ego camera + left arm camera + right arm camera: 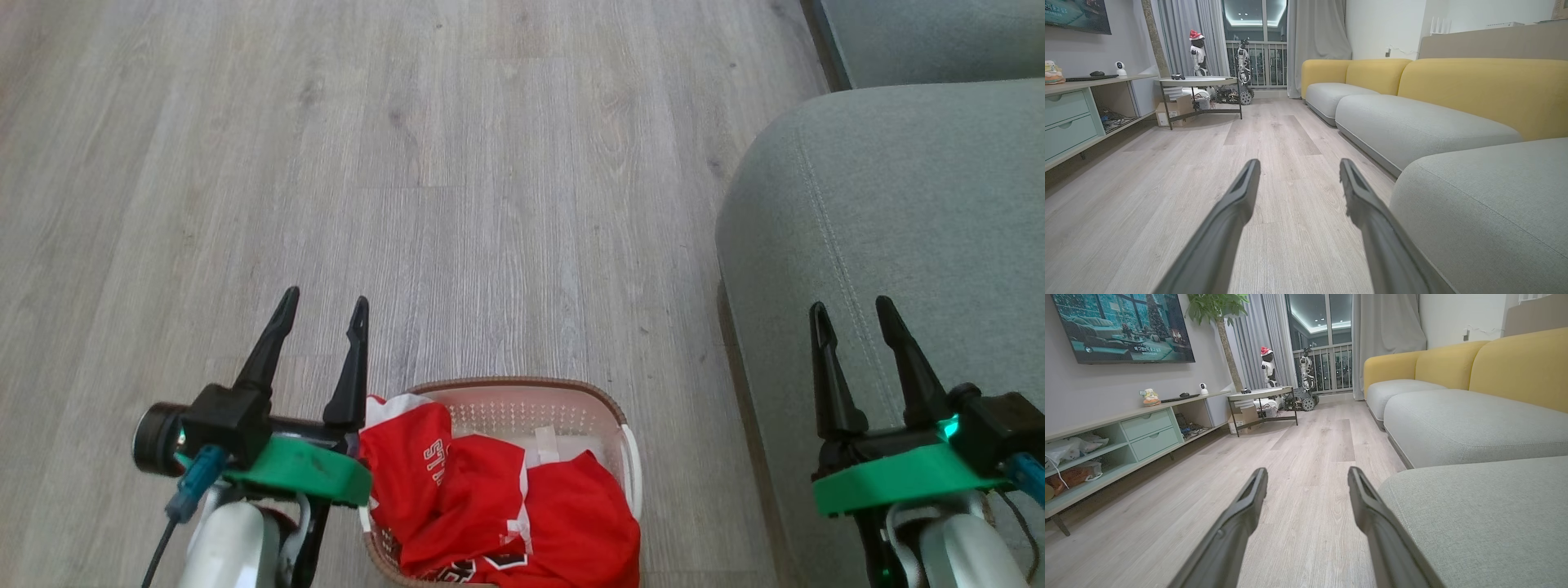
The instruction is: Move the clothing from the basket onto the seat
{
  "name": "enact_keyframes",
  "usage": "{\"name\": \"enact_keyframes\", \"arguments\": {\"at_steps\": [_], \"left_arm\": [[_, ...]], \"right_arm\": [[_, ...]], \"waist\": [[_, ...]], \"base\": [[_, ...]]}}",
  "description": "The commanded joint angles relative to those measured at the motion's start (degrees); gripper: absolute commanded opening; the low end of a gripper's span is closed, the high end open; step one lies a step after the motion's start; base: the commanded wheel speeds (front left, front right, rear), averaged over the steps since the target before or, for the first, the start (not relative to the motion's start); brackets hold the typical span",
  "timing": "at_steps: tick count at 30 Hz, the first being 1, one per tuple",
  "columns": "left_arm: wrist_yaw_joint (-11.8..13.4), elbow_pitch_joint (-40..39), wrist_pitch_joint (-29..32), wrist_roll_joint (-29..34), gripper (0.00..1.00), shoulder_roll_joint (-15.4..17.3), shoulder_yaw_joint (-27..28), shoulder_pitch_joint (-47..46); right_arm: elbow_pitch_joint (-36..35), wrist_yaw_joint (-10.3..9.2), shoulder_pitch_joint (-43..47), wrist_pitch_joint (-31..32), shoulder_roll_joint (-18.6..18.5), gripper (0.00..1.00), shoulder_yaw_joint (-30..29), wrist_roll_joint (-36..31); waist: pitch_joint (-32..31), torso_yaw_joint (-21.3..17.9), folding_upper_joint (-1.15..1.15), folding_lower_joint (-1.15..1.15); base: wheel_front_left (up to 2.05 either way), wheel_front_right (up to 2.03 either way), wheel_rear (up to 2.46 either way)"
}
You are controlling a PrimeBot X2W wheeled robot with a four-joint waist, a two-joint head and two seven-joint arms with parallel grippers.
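Pale grey wood-plank floor [490, 163] runs to long grey curtains [1314, 41] and a railed window [1245, 24]. A mint-green drawer console [1151, 430] lines the grey wall [1106, 388].

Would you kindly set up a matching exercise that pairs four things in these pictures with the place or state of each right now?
Things:
1. clothing
2. basket
3. seat
4. left gripper

Places or states:
A. stands on the wooden floor, between the two arms
B. open, holding nothing, fingers pointing up the head view
C. red, heaped inside the basket
D. grey-green, at the right of the head view

Pairs: 1-C, 2-A, 3-D, 4-B
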Motion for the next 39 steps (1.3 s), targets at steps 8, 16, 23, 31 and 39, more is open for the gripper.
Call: {"name": "enact_keyframes", "arguments": {"at_steps": [8,16,23,31,39], "left_arm": [[0.2,-1.7,-0.7,0.0,1.00,0.5,2.1,-2.6],[0.2,-1.5,-0.7,0.0,1.00,0.5,2.1,-2.5],[0.2,-1.5,-0.7,0.0,1.00,0.4,2.0,-2.7],[0.1,-1.4,-0.7,0.0,1.00,0.4,1.9,-3.0],[-0.1,-1.2,-0.7,0.2,1.00,0.4,1.5,-3.5]], "right_arm": [[-2.0,-0.01,-2.1,-0.5,-1.1,1.00,1.4,0.0],[-1.8,-0.01,-2.1,-0.5,-1.0,1.00,1.5,0.0],[-1.3,-0.01,-2.1,-0.5,-1.0,1.00,1.3,0.3],[0.2,-0.01,-2.1,-0.5,-1.0,1.00,0.7,0.8],[3.0,-0.01,-2.9,-0.2,-1.2,1.00,0.5,1.7]], "waist": [[0.0,-0.1,0.00,0.00],[0.0,-0.3,0.00,0.00],[0.4,-0.4,0.00,0.00],[1.1,-0.7,0.00,0.00],[2.7,-1.4,0.00,0.00]], "base": [[0.00,0.00,0.00],[0.00,0.00,0.00],[0.00,0.00,0.00],[0.00,0.00,0.00],[0.00,0.00,0.00]]}}
